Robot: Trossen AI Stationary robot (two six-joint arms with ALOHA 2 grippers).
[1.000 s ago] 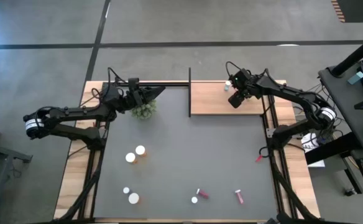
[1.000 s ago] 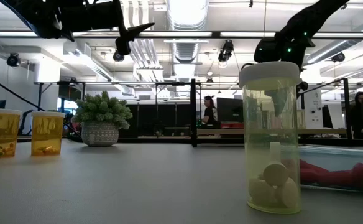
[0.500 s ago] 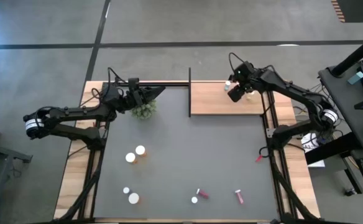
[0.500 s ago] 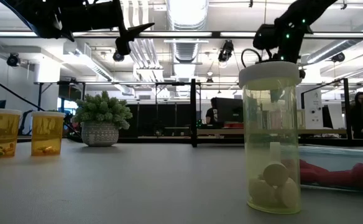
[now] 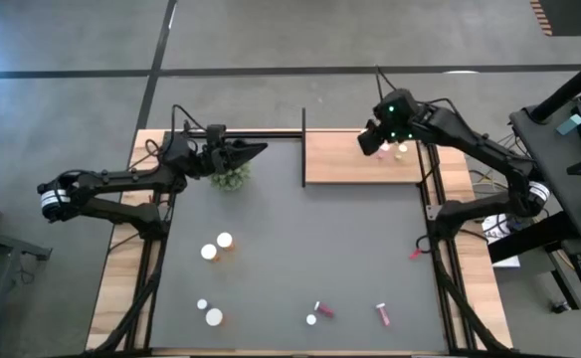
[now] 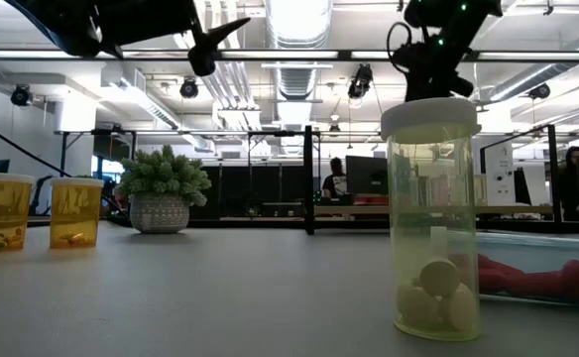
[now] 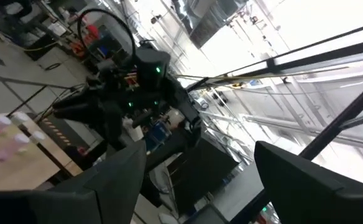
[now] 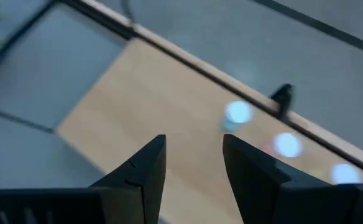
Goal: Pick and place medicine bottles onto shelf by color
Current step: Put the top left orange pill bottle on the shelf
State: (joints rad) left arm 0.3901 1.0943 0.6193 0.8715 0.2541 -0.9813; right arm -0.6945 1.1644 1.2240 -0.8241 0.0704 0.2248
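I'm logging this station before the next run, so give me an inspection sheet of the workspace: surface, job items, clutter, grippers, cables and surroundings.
Surface: dark grey tabletop, wooden side strips.
Job's things: shelf at the far edge holds small bottles near its right end; two orange bottles, two white-capped ones, pink vials and a yellow-green bottle on the table.
Clutter: potted plant.
Grippers: left gripper open, above the plant; right gripper open and empty, raised over the shelf.
Cables: loops along both arms.
Surroundings: office beyond; a person far behind.
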